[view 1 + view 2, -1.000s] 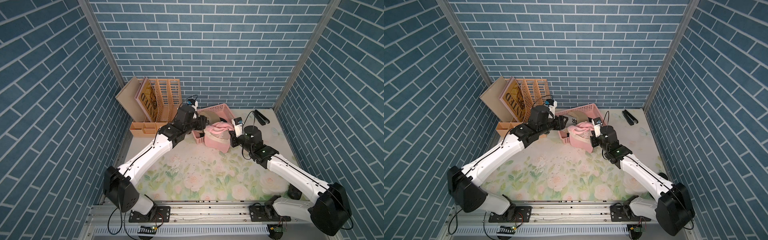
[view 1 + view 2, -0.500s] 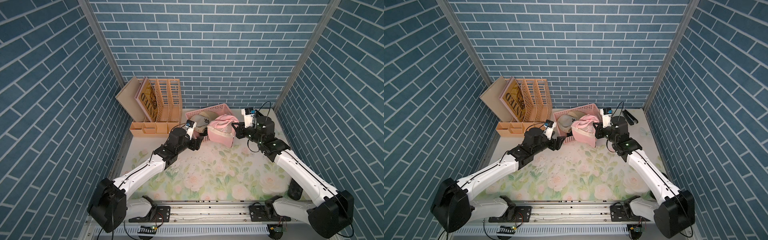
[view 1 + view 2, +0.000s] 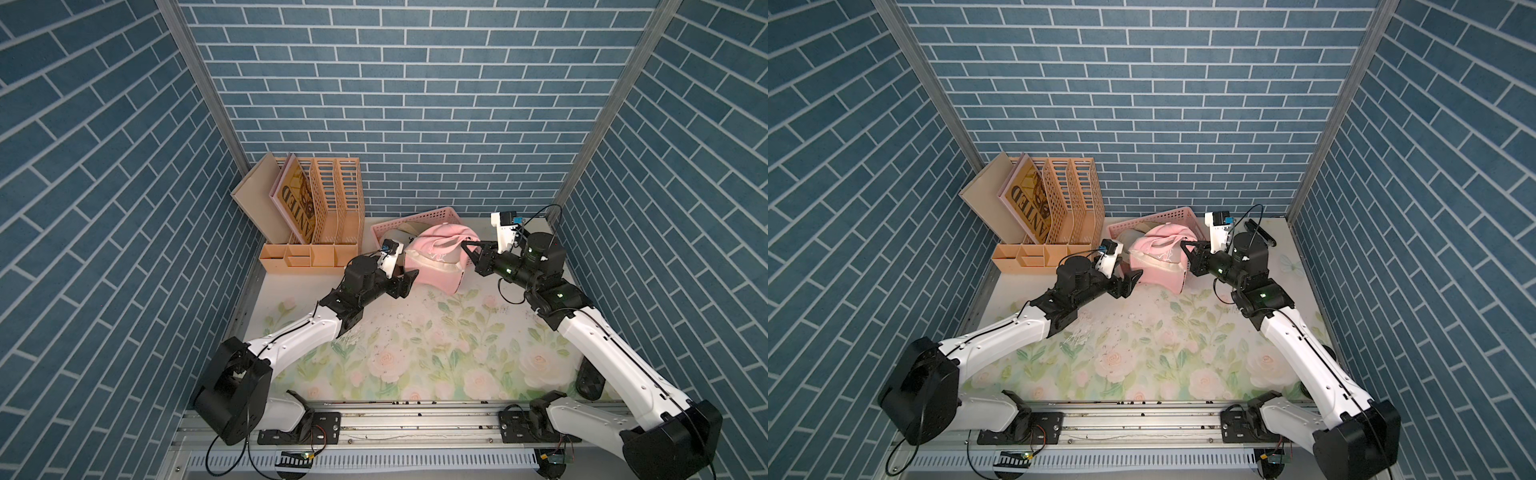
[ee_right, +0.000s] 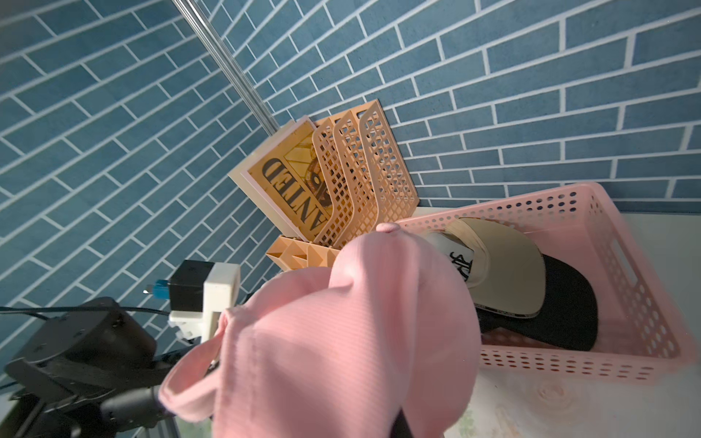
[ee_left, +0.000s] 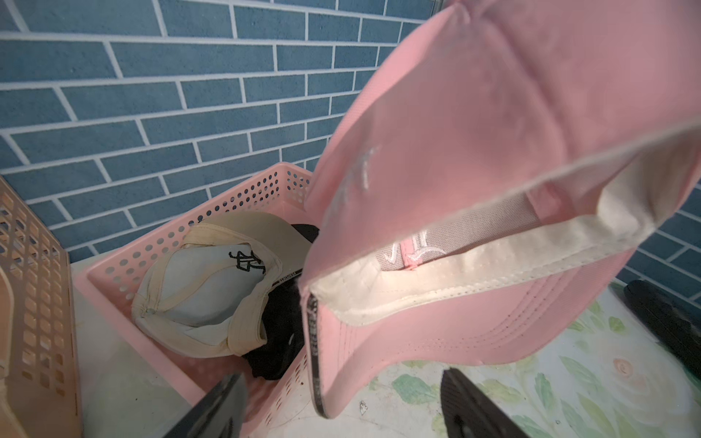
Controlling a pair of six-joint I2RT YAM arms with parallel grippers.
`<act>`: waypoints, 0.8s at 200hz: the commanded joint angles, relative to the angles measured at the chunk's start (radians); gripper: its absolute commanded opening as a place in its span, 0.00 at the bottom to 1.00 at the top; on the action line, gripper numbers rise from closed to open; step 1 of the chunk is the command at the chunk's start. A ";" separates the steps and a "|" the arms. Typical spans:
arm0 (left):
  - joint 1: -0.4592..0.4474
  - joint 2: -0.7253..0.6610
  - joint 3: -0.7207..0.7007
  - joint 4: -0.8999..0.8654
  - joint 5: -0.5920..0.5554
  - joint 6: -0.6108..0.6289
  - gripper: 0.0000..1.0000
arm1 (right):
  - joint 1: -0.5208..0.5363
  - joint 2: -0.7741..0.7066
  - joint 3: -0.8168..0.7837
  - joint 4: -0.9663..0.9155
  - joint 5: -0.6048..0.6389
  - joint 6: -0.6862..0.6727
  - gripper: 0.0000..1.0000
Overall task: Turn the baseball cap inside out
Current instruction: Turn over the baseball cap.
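My right pincer (image 3: 467, 249) grips the cap (image 3: 434, 259) by its fabric, aloft beside the basket (image 3: 415, 218). My left pincer (image 3: 405, 282) stands wide, empty, near the brim. Risk — this thin hold slips and the cap drops unturned.

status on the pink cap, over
Right pincer shut on pink cap, hanging in front of pink basket. Left pincer open, empty, just short of it. Nothing in the way.

Left arm (image 3: 299, 336) stretched from 7 toward 1 o'clock. Left gripper (image 3: 409, 282) points at 2 o'clock, jaws wide apart, gripping nothing. Right arm (image 3: 602, 345) rises from 5 toward 11 o'clock. Right gripper (image 3: 466, 246) points at 9 o'clock, pinched on pink cap (image 3: 432, 266).
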 commanded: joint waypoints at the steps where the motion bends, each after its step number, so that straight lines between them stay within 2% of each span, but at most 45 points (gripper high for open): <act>1: 0.004 0.013 0.011 0.043 -0.020 0.034 0.85 | -0.015 -0.026 0.021 0.096 -0.085 0.064 0.00; 40: 0.028 0.026 0.016 0.058 -0.024 0.066 0.81 | -0.027 -0.030 0.025 0.116 -0.134 0.083 0.00; 65: 0.044 0.039 0.022 0.064 0.073 0.083 0.72 | -0.036 -0.028 0.013 0.147 -0.171 0.103 0.00; 83: 0.043 0.065 0.036 0.057 0.156 0.089 0.60 | -0.040 -0.021 -0.006 0.197 -0.201 0.135 0.00; 112: 0.043 0.091 0.038 0.098 0.262 0.061 0.32 | -0.047 0.000 -0.019 0.244 -0.234 0.163 0.00; 142: 0.044 0.086 0.026 0.179 0.348 -0.004 0.14 | -0.052 0.026 -0.024 0.253 -0.248 0.164 0.00; 156: 0.046 0.075 0.020 0.212 0.377 -0.032 0.00 | -0.055 0.032 -0.031 0.253 -0.248 0.164 0.00; 160: 0.046 0.073 0.017 0.220 0.385 -0.039 0.00 | -0.055 0.032 -0.035 0.254 -0.248 0.164 0.00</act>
